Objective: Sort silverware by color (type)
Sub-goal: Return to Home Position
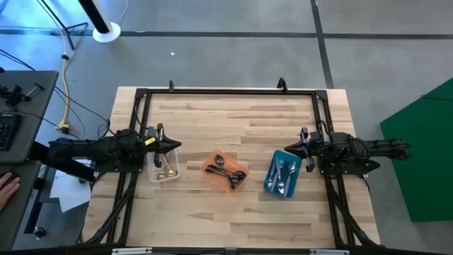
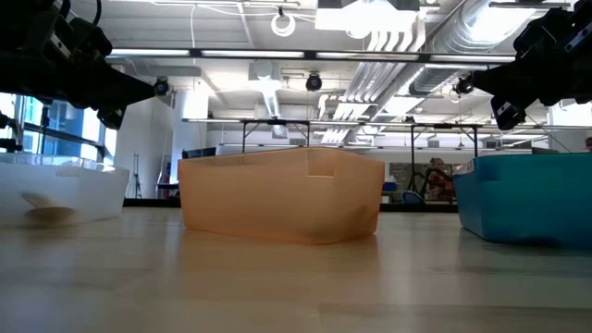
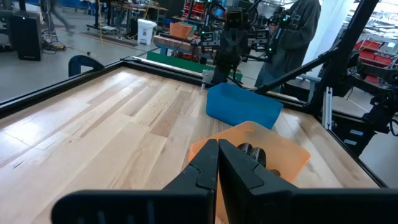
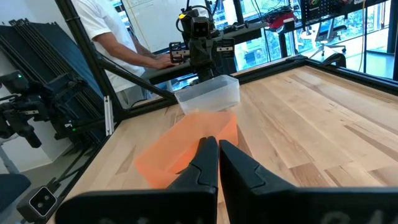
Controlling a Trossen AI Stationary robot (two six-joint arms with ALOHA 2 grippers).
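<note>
Light wood worktop (image 1: pixel 212 117) inside a black frame takes up the lower middle of the high view. The left tool (image 1: pixel 175 146) hangs over the far edge of the clear tray (image 1: pixel 153 174). The gold spoons (image 1: pixel 167 167) lie in that tray, just below the tool tip. The right tool (image 1: pixel 289 150) hangs at the far corner of the blue tray (image 1: pixel 270 184). The silver spoons (image 1: pixel 284 174) lie in that tray, just beside the tool. The orange tray (image 1: pixel 212 164) stands between the two tools and holds the dark spoons (image 1: pixel 230 174).

Low view: both tools hang above the worktop, clear of the tray rims. The three trays stand in a row, apart from one another.

Left wrist view: the left tool's fingers (image 3: pixel 205 168) are pressed together and grip nothing. The orange tray lies directly ahead of them, the blue tray beyond it. A person (image 3: pixel 298 31) stands past the worktop.

Right wrist view: the right tool's fingers (image 4: pixel 205 163) are drawn narrow, almost touching, and grip nothing. The orange tray lies directly ahead, the clear tray beyond it.
</note>
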